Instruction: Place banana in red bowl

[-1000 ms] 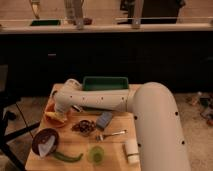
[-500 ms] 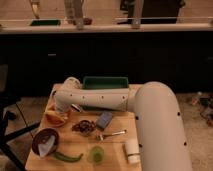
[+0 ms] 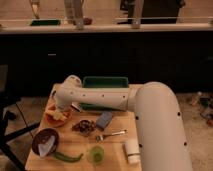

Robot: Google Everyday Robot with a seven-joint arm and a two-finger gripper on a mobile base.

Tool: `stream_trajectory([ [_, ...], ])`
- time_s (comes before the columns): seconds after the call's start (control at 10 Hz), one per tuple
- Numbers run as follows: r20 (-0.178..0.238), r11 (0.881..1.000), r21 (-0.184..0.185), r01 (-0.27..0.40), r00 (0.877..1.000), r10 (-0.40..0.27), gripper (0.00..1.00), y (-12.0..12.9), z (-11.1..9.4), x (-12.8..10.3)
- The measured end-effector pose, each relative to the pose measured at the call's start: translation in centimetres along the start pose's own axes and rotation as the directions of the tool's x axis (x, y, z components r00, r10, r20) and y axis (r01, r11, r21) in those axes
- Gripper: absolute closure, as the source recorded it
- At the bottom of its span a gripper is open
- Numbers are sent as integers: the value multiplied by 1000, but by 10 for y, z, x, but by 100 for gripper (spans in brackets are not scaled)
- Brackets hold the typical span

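Note:
The red bowl (image 3: 52, 119) sits at the left side of the wooden table. A pale-yellow banana (image 3: 58, 115) lies in it, partly covered by my arm. My gripper (image 3: 63, 107) is at the end of the white arm, just above the bowl's right side, close over the banana. I cannot tell whether it touches the banana.
A maroon bowl (image 3: 44, 141) with a white piece inside stands at the front left, with a green pod (image 3: 68, 157) beside it. A green cup (image 3: 96, 153), a white cylinder (image 3: 131, 150), a fork (image 3: 112, 134), a blue packet (image 3: 104, 120), a dark snack pile (image 3: 84, 127) and a green bin (image 3: 104, 82) surround the bowl.
The arm's wrist end has risen slightly over the red bowl. The objects on the table have not moved.

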Motion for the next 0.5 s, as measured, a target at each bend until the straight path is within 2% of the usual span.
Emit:
stream_trajectory([
  [0.5, 95, 1000, -2, 4, 995, -4, 20, -12, -17, 14],
])
